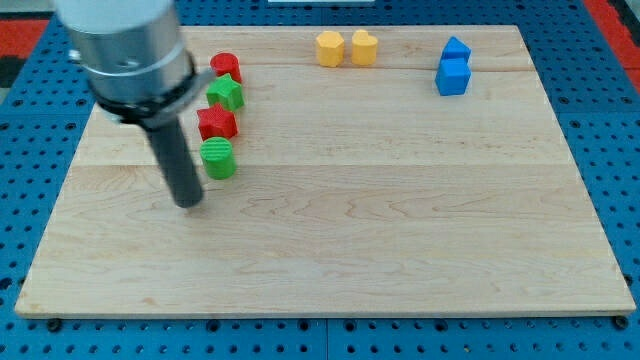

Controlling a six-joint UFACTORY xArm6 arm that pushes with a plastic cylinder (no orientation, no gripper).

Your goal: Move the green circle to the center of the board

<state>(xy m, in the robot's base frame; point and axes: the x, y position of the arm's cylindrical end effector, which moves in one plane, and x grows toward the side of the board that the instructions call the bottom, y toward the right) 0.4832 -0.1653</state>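
Note:
The green circle (218,158) sits on the wooden board (330,250) at the view's left, the lowest block of a short column. Above it lie a red star (217,123), a green star (226,93) and a red circle (226,67). My tip (189,203) moves low over the board just below and to the left of the green circle, a small gap apart from it. The dark rod rises from the tip up to the arm's grey body at the view's top left.
A yellow hexagon (329,48) and a yellow heart-like block (364,47) stand at the top middle. Two blue blocks (453,68) sit together at the top right. A blue pegboard table (620,120) surrounds the board.

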